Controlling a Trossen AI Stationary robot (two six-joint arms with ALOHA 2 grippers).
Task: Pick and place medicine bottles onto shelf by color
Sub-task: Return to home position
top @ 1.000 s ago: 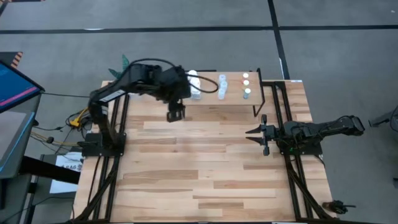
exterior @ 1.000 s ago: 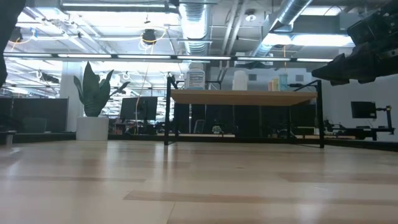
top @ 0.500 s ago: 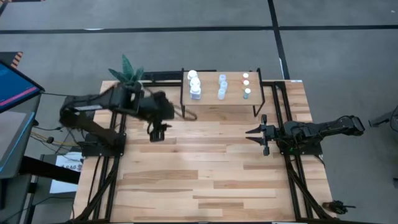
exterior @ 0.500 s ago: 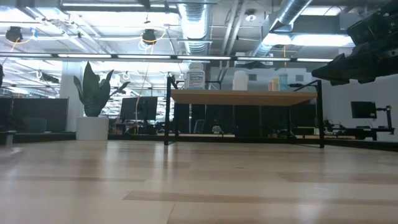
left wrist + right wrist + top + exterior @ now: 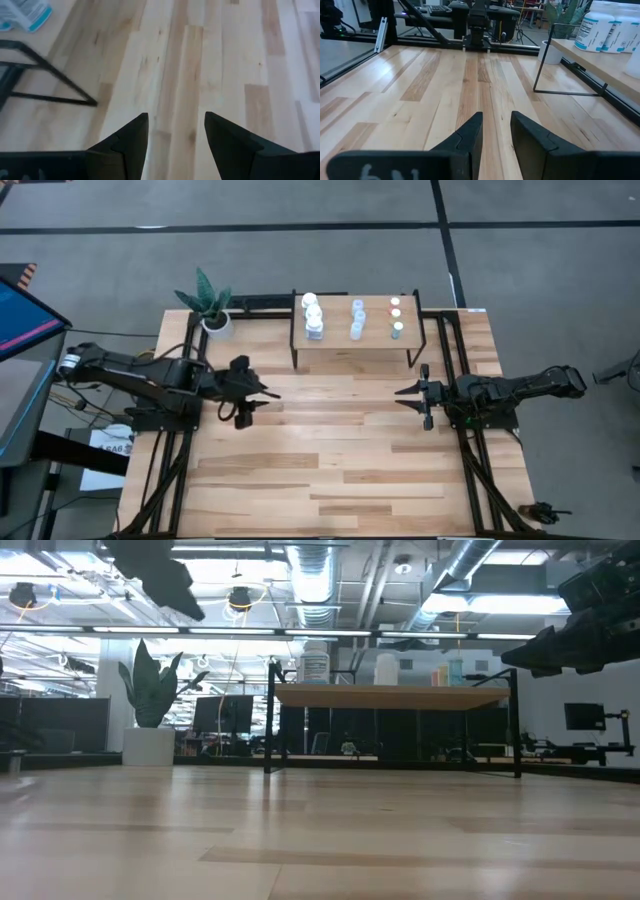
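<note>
- While the medicine bottles (image 5: 315, 330) stand on the shelf (image 5: 374, 342), upper centre, my left gripper (image 5: 252, 394), middle left, is parted and holds nothing.
- My right gripper (image 5: 410, 393), middle right, is parted and empty too.

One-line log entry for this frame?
left gripper: open, empty, over table, left side | right gripper: open, empty, right side | medicine bottles: on shelf, three colour-sorted rows
</note>
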